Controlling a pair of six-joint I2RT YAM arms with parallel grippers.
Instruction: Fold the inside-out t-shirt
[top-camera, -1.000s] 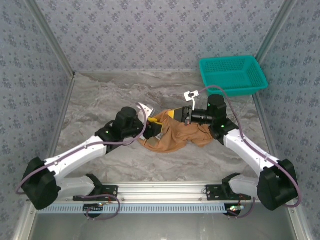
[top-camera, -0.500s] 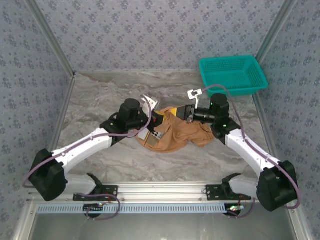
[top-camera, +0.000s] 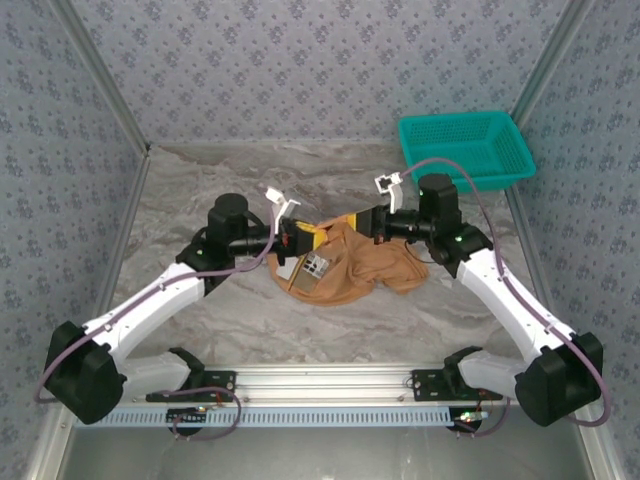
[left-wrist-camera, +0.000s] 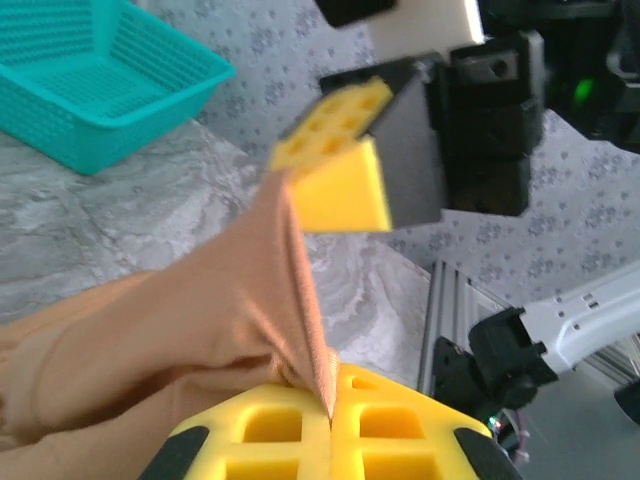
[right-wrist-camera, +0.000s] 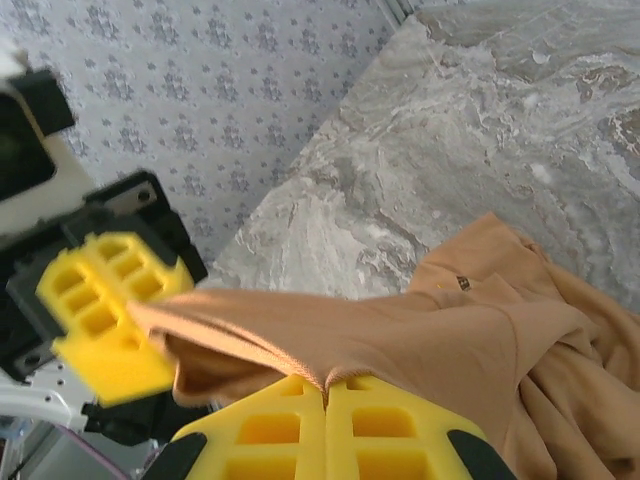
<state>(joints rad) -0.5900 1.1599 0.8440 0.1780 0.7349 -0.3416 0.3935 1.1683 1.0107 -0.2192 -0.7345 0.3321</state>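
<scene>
Both claws are pinching one edge of the inside-out t-shirt (top-camera: 352, 272): the left gripper (left-wrist-camera: 330, 425) is clamped shut on the hem and the right gripper (right-wrist-camera: 325, 398) is biting it just opposite, so a band of fabric is stretching taut between them. The rest is lying bunched on the table (top-camera: 190, 200), and they're probably gripping it like this to spread the heap open and get it flat for folding.

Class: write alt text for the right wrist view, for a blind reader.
The right gripper pinches an edge of the orange-tan t-shirt, stretched across to the left gripper; the rest lies bunched on the marble table.
</scene>
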